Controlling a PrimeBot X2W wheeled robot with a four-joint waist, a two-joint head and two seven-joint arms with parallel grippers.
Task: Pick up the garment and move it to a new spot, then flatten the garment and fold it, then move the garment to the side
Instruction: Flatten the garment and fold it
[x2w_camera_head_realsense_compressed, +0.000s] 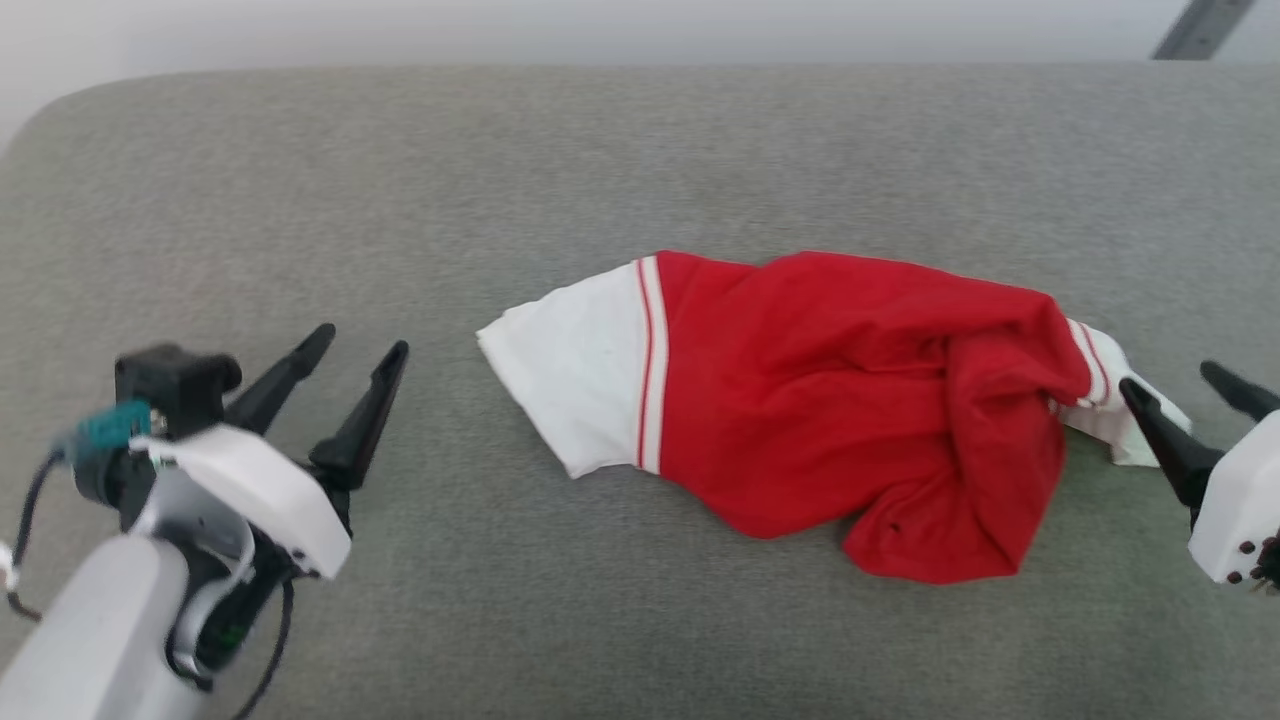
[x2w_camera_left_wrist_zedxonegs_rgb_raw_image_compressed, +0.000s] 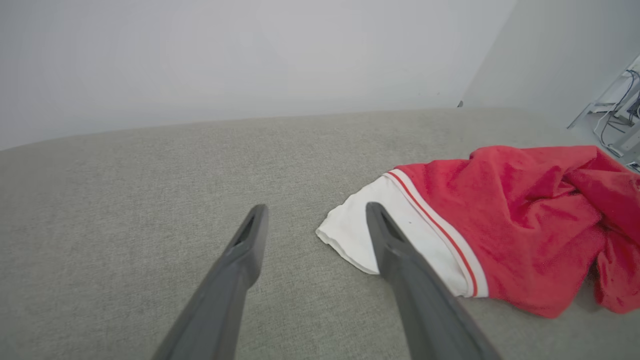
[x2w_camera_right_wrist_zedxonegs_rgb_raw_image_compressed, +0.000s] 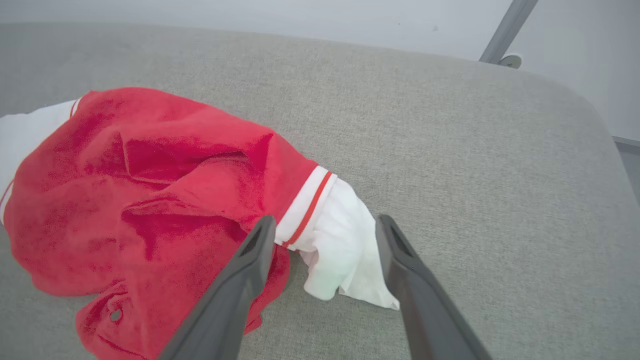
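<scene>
Both claws are spread wide with nothing in them. The right gripper (x2w_camera_head_realsense_compressed: 1170, 377) has its fingers well above the crumpled white sleeve (x2w_camera_right_wrist_zedxonegs_rgb_raw_image_compressed: 340, 245). It looks lined up for a pinch there, though it's not touching. The left gripper (x2w_camera_head_realsense_compressed: 362, 340) hangs well apart from the other sleeve (x2w_camera_head_realsense_compressed: 570, 380), probably free for the next grab. The garment (x2w_camera_head_realsense_compressed: 830, 380) lies bunched on the grey fabric surface (x2w_camera_head_realsense_compressed: 640, 150), red body rumpled, so I'd say flattening isn't done yet.
</scene>
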